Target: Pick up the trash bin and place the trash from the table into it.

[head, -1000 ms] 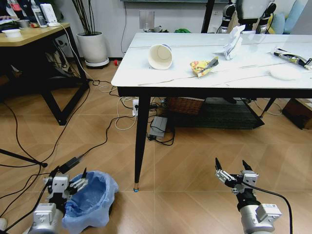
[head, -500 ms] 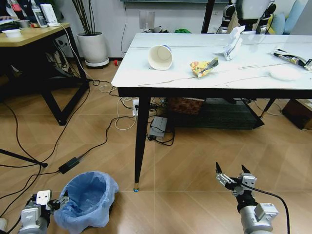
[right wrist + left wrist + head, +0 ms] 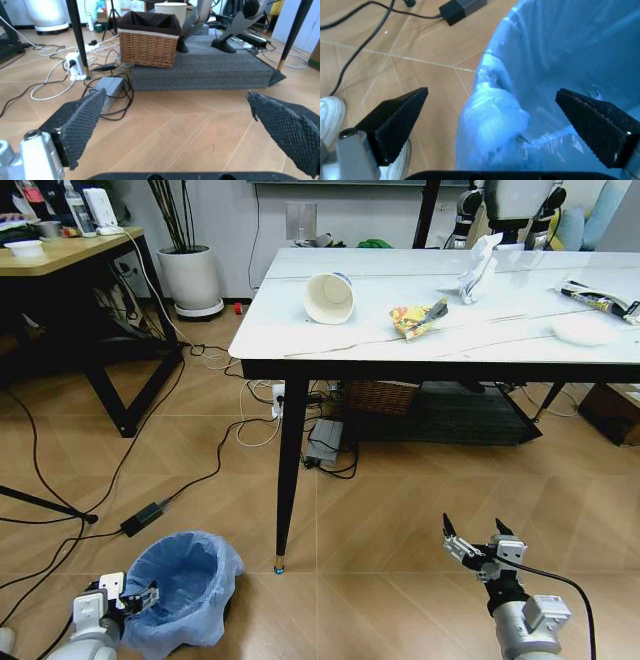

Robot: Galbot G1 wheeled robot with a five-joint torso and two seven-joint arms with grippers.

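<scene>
The trash bin [image 3: 183, 582], lined with a crinkly light-blue bag, stands on the floor by the table's front left leg. My left gripper [image 3: 126, 597] is open at the bin's left rim. In the left wrist view one finger [image 3: 395, 120] is over the floor and the other over the bag's inside, with the rim [image 3: 492, 108] between them. My right gripper [image 3: 476, 544] hangs open low over the bare floor. On the table [image 3: 300, 340] lie a paper cup [image 3: 328, 296] on its side, a yellow wrapper [image 3: 414, 318], crumpled white paper [image 3: 478, 268], a stick wrapper [image 3: 602, 299] and a pale flat piece [image 3: 585, 330].
Cables and a black power brick [image 3: 143, 517] run over the floor left of the bin. A white shoe [image 3: 330, 112] sits near my left gripper. Under the table are a wicker basket [image 3: 149, 37] and a grey foam mat [image 3: 210, 71]. A wooden desk [image 3: 60, 250] and a white plant pot [image 3: 190, 278] stand at back left.
My left gripper drew back low and left from the bin's rim, then came in a little toward the rim again. The right gripper sank slightly. The bin barely shifted.
</scene>
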